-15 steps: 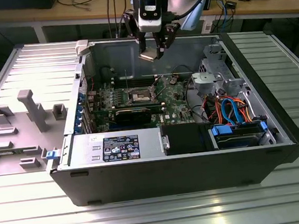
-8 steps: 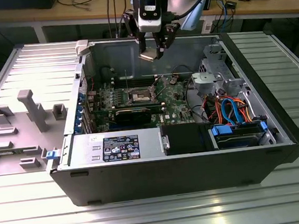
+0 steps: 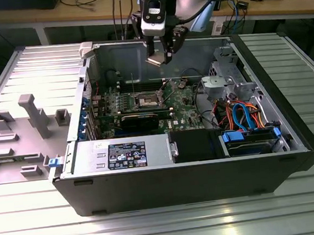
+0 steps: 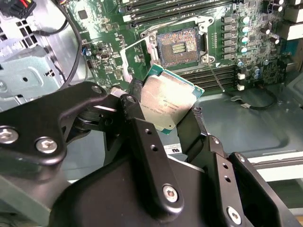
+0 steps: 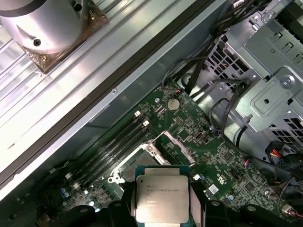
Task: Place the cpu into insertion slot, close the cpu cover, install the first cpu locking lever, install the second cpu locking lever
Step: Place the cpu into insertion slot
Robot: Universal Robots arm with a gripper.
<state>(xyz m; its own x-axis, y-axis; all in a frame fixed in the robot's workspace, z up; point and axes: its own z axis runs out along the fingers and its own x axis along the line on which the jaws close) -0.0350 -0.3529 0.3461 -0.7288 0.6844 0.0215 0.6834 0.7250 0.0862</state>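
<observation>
In the exterior view, the insertion slot (image 3: 147, 100) sits bare on the green motherboard (image 3: 183, 99). At twelve o'clock from it, well apart, the gripper (image 3: 159, 56) clamps the cpu (image 3: 154, 61) by two edges. The cpu cover (image 4: 126, 62) stands open. Good practice here is to keep the chip level, square its corners to the socket, and lower it without pressing.
</observation>
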